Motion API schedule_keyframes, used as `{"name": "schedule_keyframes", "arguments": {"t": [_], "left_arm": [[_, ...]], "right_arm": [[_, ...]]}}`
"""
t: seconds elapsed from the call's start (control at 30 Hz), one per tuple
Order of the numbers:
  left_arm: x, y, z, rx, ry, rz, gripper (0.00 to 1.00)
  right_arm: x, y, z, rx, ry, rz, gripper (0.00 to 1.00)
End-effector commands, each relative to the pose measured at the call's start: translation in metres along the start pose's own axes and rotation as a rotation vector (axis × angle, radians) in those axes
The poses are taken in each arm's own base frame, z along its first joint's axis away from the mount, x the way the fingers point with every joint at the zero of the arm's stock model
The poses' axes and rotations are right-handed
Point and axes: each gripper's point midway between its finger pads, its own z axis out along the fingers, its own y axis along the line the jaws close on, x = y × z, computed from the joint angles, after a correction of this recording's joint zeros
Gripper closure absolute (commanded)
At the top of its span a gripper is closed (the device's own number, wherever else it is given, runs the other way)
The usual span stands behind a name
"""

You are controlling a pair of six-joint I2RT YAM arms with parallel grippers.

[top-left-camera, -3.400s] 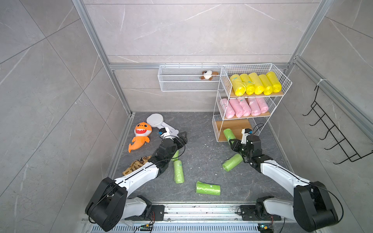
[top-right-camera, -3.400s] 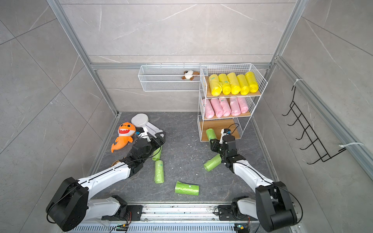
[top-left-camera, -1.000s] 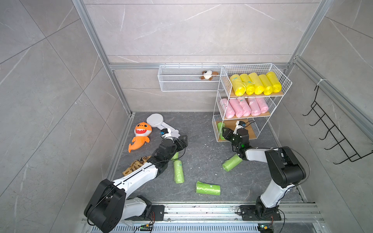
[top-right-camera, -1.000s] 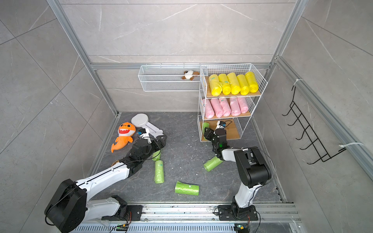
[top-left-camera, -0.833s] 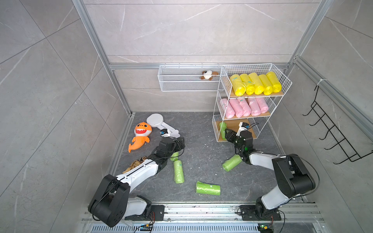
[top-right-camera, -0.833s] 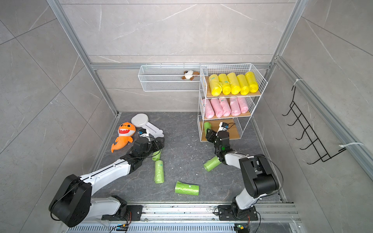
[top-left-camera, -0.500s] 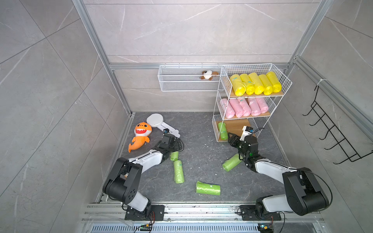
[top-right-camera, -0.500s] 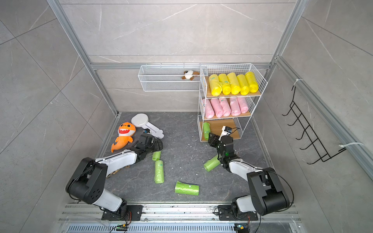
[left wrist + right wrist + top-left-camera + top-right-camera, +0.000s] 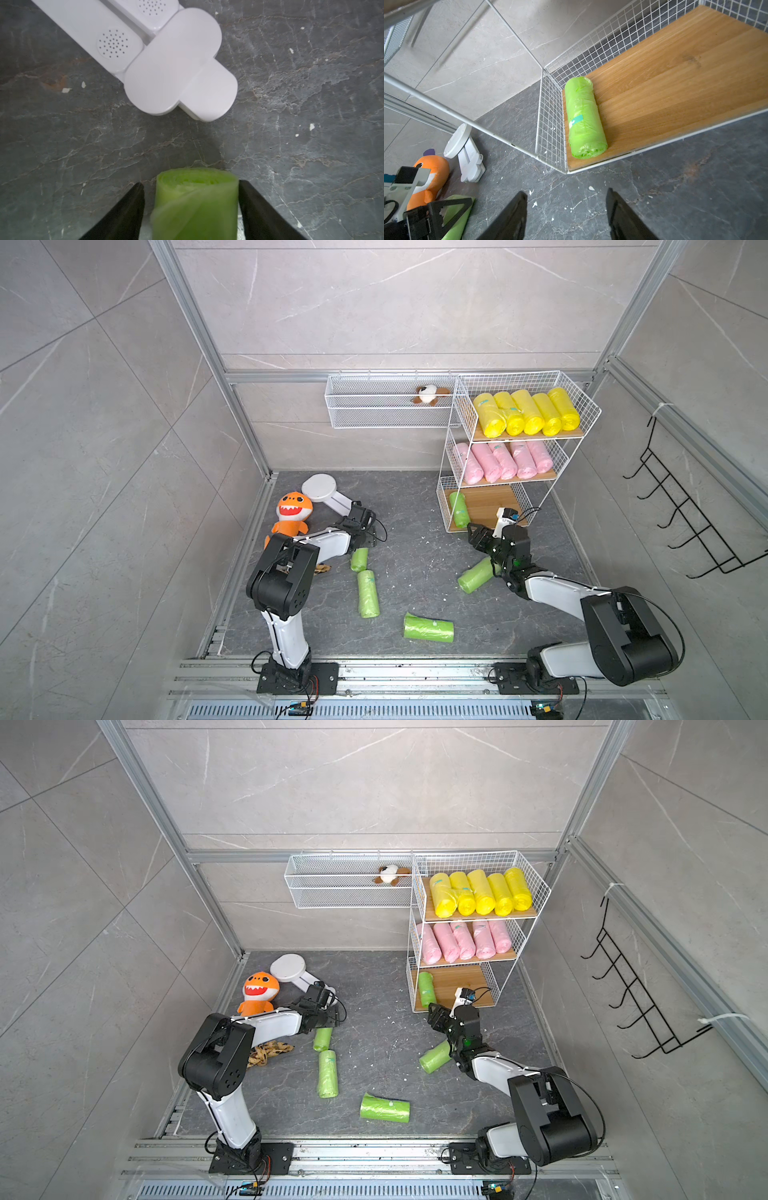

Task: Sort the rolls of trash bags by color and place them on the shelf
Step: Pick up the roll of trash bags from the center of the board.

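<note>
My left pincer [image 9: 190,184] sits half-open astride a green roll [image 9: 195,205] on the floor [image 9: 311,124], one finger touching, the other just clear: the pickup step, I judge. My right pincer [image 9: 566,192] hangs empty and open before the shelf [image 9: 550,116]. Next I need a firm squeeze, then a lift to its bottom tier.

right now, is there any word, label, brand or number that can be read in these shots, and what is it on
No text can be read in any view.
Teal sticker on the green roll on the bottom tier of the shelf: a plain teal and white patch, no letters can be made out.
Stickers on the yellow rolls, pink rolls and floor green rolls: too small to read.
</note>
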Motion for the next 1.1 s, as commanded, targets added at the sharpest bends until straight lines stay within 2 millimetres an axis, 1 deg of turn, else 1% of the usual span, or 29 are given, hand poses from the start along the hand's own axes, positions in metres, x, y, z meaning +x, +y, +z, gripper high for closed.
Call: {"name": "schedule_keyframes", "arguments": {"t": [0.0, 0.1, 0.2, 0.33, 0.43, 0.57, 0.6, 0.73, 0.77, 0.87, 0.93, 0.97, 1.03, 1.07], "left_arm": [[-0.007, -0.003, 0.002, 0.002, -0.001, 0.024, 0.34], [-0.007, -0.003, 0.004, -0.002, 0.004, 0.018, 0.42], [-0.013, 0.003, -0.003, -0.025, -0.033, -0.003, 0.48], [-0.034, 0.010, -0.028, -0.045, -0.142, -0.053, 0.55], [-0.053, 0.012, -0.054, -0.026, -0.240, -0.113, 0.60], [-0.079, 0.000, -0.097, 0.113, -0.378, -0.245, 0.66], [-0.086, -0.005, -0.110, 0.172, -0.420, -0.290, 0.66], [-0.105, -0.021, -0.157, 0.393, -0.531, -0.456, 0.66], [-0.109, -0.023, -0.170, 0.441, -0.557, -0.496, 0.66], [-0.115, -0.026, -0.200, 0.558, -0.611, -0.594, 0.66], [-0.117, -0.027, -0.217, 0.626, -0.638, -0.651, 0.66], [-0.116, -0.028, -0.224, 0.662, -0.650, -0.680, 0.66], [-0.114, -0.030, -0.234, 0.720, -0.661, -0.733, 0.66], [-0.113, -0.030, -0.238, 0.742, -0.667, -0.754, 0.66]], "right_arm": [[0.005, 0.003, -0.003, -0.023, 0.011, 0.008, 0.35], [0.003, 0.007, -0.007, -0.025, 0.014, -0.011, 0.35], [0.004, 0.011, -0.014, -0.024, 0.020, -0.035, 0.35], [0.006, 0.025, -0.023, -0.033, 0.026, -0.093, 0.35], [0.010, 0.045, -0.031, -0.058, 0.026, -0.159, 0.35], [0.015, 0.086, -0.044, -0.133, 0.023, -0.266, 0.34], [0.016, 0.100, -0.047, -0.166, 0.023, -0.287, 0.34], [0.026, 0.155, -0.058, -0.322, 0.040, -0.331, 0.33], [0.032, 0.170, -0.061, -0.367, 0.049, -0.342, 0.32], [0.046, 0.209, -0.071, -0.477, 0.063, -0.372, 0.31], [0.056, 0.230, -0.076, -0.537, 0.075, -0.383, 0.29], [0.061, 0.241, -0.078, -0.572, 0.082, -0.383, 0.27], [0.074, 0.259, -0.081, -0.634, 0.103, -0.376, 0.24], [0.078, 0.268, -0.082, -0.662, 0.106, -0.370, 0.23]]}}
